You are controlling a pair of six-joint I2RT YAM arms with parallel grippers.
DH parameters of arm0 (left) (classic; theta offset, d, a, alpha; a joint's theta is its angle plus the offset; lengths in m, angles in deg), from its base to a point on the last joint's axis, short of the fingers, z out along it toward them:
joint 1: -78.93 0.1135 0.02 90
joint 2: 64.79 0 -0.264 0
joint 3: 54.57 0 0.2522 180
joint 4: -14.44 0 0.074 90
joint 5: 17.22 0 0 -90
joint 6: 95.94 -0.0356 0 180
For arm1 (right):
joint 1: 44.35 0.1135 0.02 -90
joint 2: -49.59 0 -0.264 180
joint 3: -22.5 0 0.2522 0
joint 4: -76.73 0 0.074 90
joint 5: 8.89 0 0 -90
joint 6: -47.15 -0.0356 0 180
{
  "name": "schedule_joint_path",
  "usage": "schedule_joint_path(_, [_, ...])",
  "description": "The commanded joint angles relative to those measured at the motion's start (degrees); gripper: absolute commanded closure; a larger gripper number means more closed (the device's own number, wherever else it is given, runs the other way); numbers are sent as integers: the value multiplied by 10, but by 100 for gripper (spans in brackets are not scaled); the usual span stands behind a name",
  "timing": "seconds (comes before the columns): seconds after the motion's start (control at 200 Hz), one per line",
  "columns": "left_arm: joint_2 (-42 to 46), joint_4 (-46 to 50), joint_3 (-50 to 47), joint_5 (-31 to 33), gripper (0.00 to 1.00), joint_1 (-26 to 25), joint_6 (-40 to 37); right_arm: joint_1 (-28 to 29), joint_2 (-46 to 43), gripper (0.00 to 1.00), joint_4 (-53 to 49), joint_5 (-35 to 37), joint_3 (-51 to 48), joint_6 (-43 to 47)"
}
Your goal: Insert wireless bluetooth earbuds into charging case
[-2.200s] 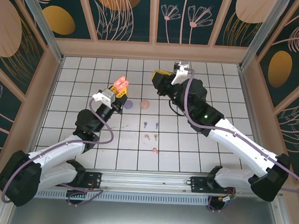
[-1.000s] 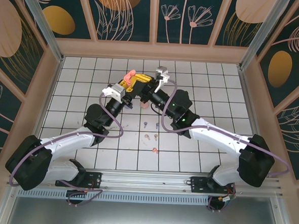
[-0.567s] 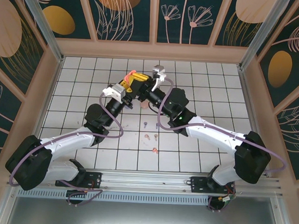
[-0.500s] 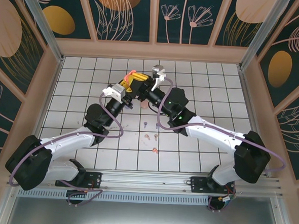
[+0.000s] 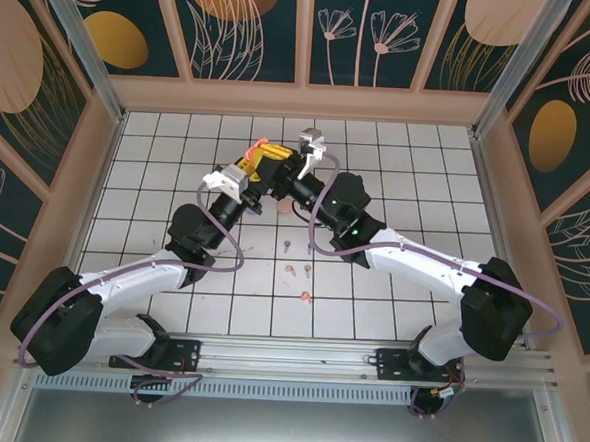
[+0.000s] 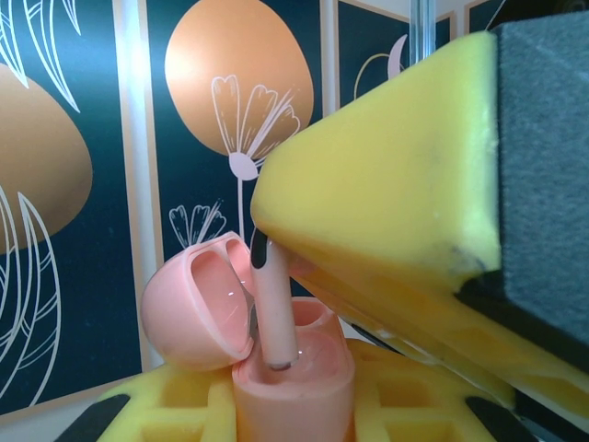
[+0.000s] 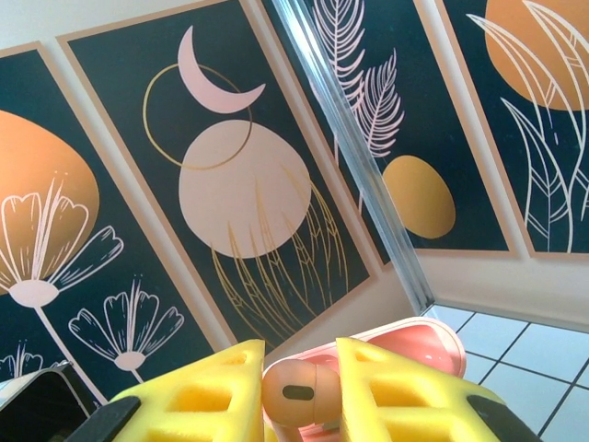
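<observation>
Top view: just above centre frame, the left gripper (image 5: 250, 170) and right gripper (image 5: 278, 166) meet tip to tip at the coral case (image 5: 261, 143). Loose earbuds (image 5: 294, 271) lie on the tiles lower down, close together.

Left wrist view: at bottom centre the left gripper (image 6: 293, 410) is clamped narrowly on the open case (image 6: 294, 378), its lid tipped left. A pink earbud (image 6: 273, 308) stands nearly upright, its stem tip in the case.

Right wrist view: at bottom centre the right gripper (image 7: 296, 391) pinches the earbud's head, the case just behind it.
</observation>
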Motion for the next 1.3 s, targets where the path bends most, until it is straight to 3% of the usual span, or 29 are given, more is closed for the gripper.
schedule_joint_path(0.0, [7,-17,24,-9,100,-5,0,3,10,78,-20,-12,9,10])
schedule_joint_path(0.525, [17,-10,30,-11,100,-4,-4,4,0,77,-53,15,-6,19])
schedule_joint_path(0.666, [19,-9,32,-13,100,-5,-4,4,-3,70,-52,25,-9,17])
schedule_joint_path(1.156, [22,-6,31,-15,100,-4,-1,3,-2,64,-62,39,-9,7])
schedule_joint_path(1.291, [23,-6,29,-14,100,-4,0,2,-3,57,-66,56,-7,2])
